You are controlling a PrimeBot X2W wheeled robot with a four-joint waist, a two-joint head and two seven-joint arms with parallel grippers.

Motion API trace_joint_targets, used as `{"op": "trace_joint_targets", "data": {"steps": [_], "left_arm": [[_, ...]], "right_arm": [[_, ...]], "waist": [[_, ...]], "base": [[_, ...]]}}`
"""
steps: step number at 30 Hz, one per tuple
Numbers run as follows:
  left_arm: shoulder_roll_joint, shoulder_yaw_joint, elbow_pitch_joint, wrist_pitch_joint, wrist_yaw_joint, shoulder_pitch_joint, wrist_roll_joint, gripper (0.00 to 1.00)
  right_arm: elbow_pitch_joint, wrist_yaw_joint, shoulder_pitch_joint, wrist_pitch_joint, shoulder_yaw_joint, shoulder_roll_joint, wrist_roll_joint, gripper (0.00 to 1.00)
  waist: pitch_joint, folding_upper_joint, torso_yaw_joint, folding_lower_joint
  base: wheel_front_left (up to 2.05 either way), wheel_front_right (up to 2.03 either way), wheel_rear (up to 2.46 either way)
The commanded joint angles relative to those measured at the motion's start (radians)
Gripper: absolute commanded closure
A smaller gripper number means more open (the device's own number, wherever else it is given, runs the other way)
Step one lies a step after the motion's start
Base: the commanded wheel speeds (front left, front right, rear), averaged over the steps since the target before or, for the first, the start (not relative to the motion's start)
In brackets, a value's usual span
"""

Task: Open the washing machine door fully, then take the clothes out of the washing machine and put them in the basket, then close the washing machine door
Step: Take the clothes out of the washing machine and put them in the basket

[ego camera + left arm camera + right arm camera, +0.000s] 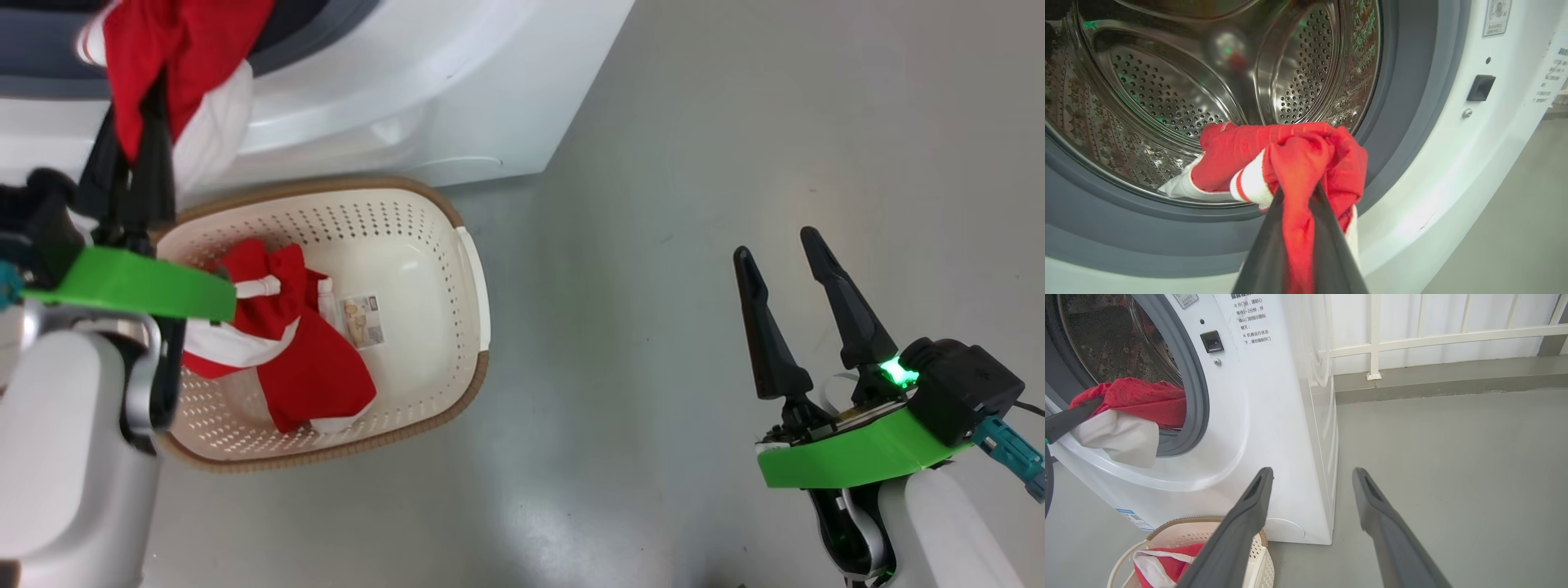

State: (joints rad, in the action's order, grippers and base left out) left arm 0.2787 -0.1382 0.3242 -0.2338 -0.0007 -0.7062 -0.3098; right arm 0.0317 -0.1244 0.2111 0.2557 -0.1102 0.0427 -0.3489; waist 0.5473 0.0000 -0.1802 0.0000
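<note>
Left wrist view, left gripper (1299,195) pinching clothes (1237,149) at drum (1159,94) rim, right gripper (776,245) spread

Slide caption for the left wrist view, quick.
The left gripper shut on a red garment at the mouth of the washing machine.

Smooth grey floor (653,343) with a soft sheen. A white railing (1374,339) stands on a low grey kerb (1453,381) behind.

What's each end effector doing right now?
Left end effector: shut on clothes.
Right end effector: open, empty.
</note>
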Motion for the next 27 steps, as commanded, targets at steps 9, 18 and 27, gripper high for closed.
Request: {"op": "trace_joint_targets", "data": {"steps": [9, 18, 27], "left_arm": [[0.030, 0.038, -0.168, 0.033, 0.043, 0.116, -0.020, 1.00], [0.013, 0.032, -0.286, 0.053, 0.078, 0.232, -0.032, 1.00], [-0.022, 0.001, -0.334, 0.045, 0.097, 0.311, -0.036, 1.00]], "right_arm": [[-0.028, -0.006, -0.028, 0.006, -0.006, 0.008, 0.018, 0.00], [-0.038, -0.006, -0.038, 0.006, 0.009, 0.008, 0.022, 0.00], [-0.041, -0.006, -0.047, 0.006, 0.020, 0.008, 0.032, 0.00]], "waist": [[-0.032, 0.0000, 0.019, 0.0000], [-0.041, 0.0000, 0.034, 0.0000], [-0.067, 0.0000, 0.063, 0.0000]], "base": [[0.00, 0.00, 0.00], [0.00, 0.00, 0.00], [0.00, 0.00, 0.00]]}}
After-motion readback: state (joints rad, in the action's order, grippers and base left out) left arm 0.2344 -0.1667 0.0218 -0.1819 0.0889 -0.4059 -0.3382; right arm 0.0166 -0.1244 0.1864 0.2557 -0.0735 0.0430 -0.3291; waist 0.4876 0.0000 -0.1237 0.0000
